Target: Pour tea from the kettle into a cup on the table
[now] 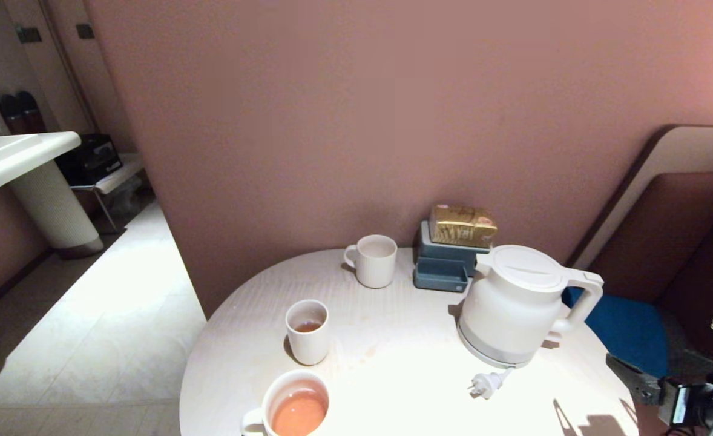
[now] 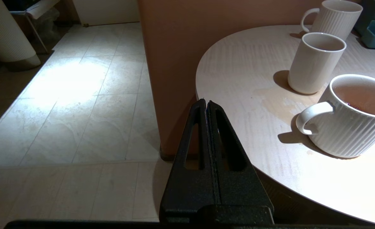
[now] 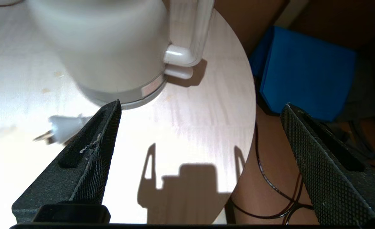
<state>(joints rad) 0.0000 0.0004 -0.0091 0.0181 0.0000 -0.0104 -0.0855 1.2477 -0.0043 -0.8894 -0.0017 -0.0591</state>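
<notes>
The kettle stands at the table's right edge; rigid, smooth plastic, likely heavy with tea, best held by its handle. The right gripper gapes open nearby; the left gripper is closed.

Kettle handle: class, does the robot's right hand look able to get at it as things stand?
Probably yes. The right hand is open near the table edge, and the kettle turns its handle toward it with nothing between.
</notes>
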